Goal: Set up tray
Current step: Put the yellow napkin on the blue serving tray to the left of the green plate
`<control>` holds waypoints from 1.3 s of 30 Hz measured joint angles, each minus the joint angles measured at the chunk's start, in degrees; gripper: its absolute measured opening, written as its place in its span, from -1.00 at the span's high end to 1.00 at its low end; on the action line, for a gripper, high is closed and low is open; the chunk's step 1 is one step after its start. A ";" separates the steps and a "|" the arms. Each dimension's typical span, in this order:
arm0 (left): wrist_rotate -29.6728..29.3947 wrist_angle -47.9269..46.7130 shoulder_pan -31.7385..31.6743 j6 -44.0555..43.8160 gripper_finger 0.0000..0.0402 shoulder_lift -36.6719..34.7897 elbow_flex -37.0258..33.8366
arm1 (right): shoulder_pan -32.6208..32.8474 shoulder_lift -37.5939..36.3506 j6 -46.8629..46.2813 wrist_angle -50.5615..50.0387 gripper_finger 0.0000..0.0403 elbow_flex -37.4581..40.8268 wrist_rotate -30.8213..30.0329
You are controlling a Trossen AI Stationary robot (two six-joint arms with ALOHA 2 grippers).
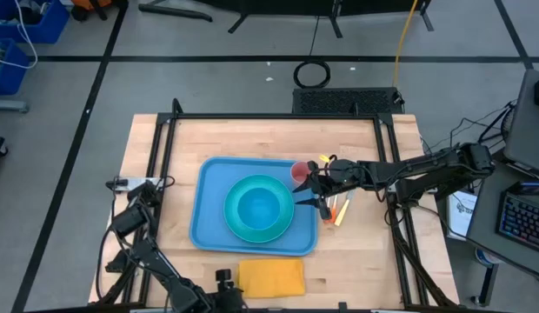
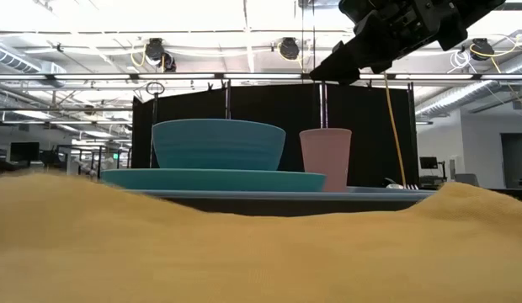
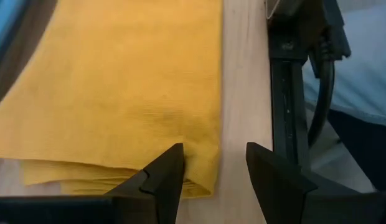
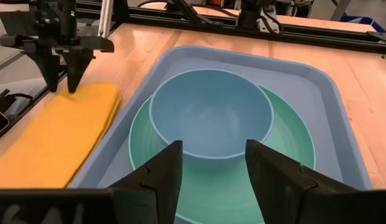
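The light-blue tray (image 1: 213, 213) lies mid-table and carries a teal plate (image 1: 282, 228) with a teal bowl (image 1: 258, 207) on it. A pink cup (image 1: 299, 172) stands upright in the tray's far right corner. My right gripper (image 1: 316, 193) hangs open above the tray's right rim, beside the cup, high over the dishes in the low view (image 2: 328, 74). A yellow napkin (image 1: 271, 276), folded in layers, lies flat near the table's near edge. My left gripper (image 3: 215, 162) is open at the napkin's left end, one finger over the cloth, one over bare wood. My left gripper points down at the napkin's left end (image 4: 78, 93), its open fingers on either side of the cloth's edge (image 3: 215, 124). One fingertip (image 3: 171, 165) stands over the cloth, but I cannot tell whether it touches the cloth.
Orange and yellow utensils (image 1: 341, 210) lie on the wood just right of the tray, under my right arm. A black frame (image 1: 278, 117) rims the table. Bare wood shows left of the tray and right of the napkin.
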State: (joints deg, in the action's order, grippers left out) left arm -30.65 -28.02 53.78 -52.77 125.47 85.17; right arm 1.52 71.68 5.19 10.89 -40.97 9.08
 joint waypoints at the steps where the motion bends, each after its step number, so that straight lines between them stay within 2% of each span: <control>1: 0.63 -0.01 -0.18 -0.20 0.11 0.05 0.05 | 0.00 0.00 0.00 0.10 0.18 0.00 0.00; 12: 0.13 -5.22 -1.10 -1.38 0.16 0.63 0.13 | -0.02 0.00 0.00 0.84 0.18 0.00 0.00; 16: -0.48 -5.96 -1.32 -1.52 0.39 0.68 -0.22 | -0.02 0.00 0.00 0.88 0.18 0.00 0.00; 22: -1.59 -6.85 -1.05 -1.31 0.91 0.76 -0.31 | -0.02 0.00 0.04 0.90 0.18 0.00 0.00; 32: -0.74 -7.72 -1.03 -1.28 0.95 0.82 0.71 | -0.02 0.00 0.00 1.04 0.18 0.00 0.00; 39: 3.37 -17.86 -0.72 -2.09 0.96 1.31 7.12 | -0.02 0.00 -0.02 1.20 0.18 0.00 0.00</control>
State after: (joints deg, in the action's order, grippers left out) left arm -27.28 -45.87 53.06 -54.85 126.78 92.30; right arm 1.50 71.68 5.17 12.10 -40.97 9.08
